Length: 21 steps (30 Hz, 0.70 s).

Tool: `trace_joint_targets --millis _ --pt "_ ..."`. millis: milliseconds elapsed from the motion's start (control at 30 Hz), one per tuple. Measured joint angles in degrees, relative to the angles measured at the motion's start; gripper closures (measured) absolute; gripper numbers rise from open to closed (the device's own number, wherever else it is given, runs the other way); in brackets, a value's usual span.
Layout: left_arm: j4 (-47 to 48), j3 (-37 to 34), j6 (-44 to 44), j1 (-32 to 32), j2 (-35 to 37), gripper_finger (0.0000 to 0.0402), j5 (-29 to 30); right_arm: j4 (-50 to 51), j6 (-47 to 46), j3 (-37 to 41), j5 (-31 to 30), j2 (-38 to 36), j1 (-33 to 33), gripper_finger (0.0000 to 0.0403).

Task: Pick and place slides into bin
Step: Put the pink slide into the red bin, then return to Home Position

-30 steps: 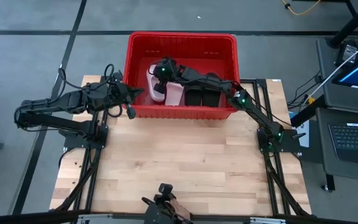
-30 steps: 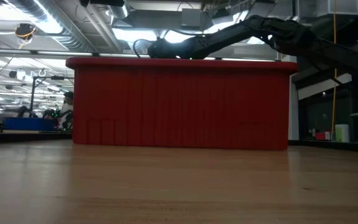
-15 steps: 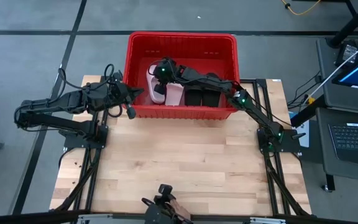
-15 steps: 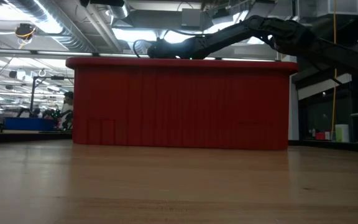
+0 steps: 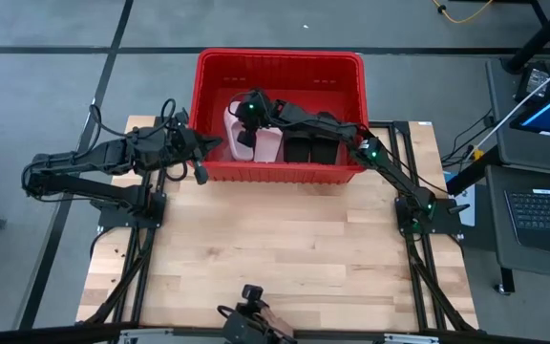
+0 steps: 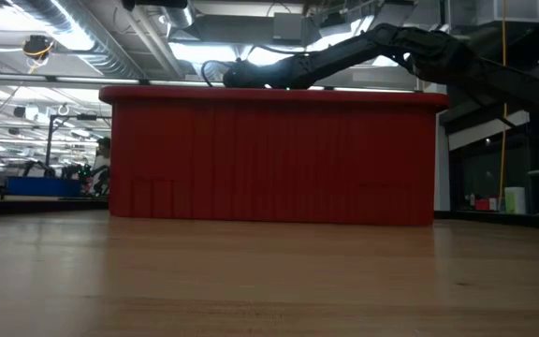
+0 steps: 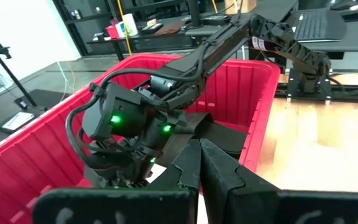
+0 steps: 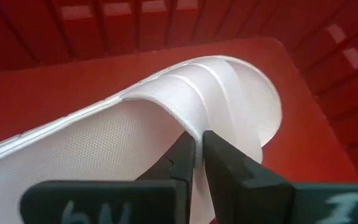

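The red bin (image 5: 280,59) stands at the table's far edge. In it are two pale pink slides (image 5: 268,145) (image 5: 230,122) and two black slides (image 5: 299,146) (image 5: 325,150). My right gripper (image 5: 243,137) reaches into the bin's left part and is shut on one pale pink slide (image 8: 135,130). My left gripper (image 5: 200,164) is shut and empty over the bin's near left corner; in the left wrist view (image 7: 194,163) it faces the bin wall (image 7: 30,158) and the right arm. My right gripper pinches the wide strap of the pale pink slide at its edge (image 8: 194,127) between its two fingers, one finger on each side of the strap. The fingers come from above, slanting down into the bin. Whether the slide rests on the bin floor, I cannot tell.
The bin's near wall (image 6: 269,154) fills the low view. The wooden table top (image 5: 275,248) lies bare in front of the bin. A camera mount (image 5: 251,301) sits at the near edge. A desk with laptops (image 5: 542,143) stands to the right.
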State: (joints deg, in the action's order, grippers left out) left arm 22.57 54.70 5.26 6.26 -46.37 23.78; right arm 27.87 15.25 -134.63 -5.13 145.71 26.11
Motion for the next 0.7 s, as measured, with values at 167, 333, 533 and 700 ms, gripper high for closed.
trace_joint_targets --millis 167,333,533,700 --pt "0.00 0.00 0.00 0.00 0.00 0.0400 -0.14 1.73 -0.15 0.00 0.85 0.00 -0.06 0.0329" --pt "0.01 0.00 0.00 0.00 0.00 0.0400 -0.15 1.85 -0.18 0.00 0.47 0.00 0.00 0.0266" --pt "0.02 0.00 0.00 0.00 0.00 0.0399 -0.17 2.45 -3.38 0.00 0.41 0.00 -0.04 0.0241" --pt "0.02 0.00 0.00 0.00 0.00 0.0400 -0.14 1.80 -3.81 0.00 0.40 0.00 -0.02 0.0240"
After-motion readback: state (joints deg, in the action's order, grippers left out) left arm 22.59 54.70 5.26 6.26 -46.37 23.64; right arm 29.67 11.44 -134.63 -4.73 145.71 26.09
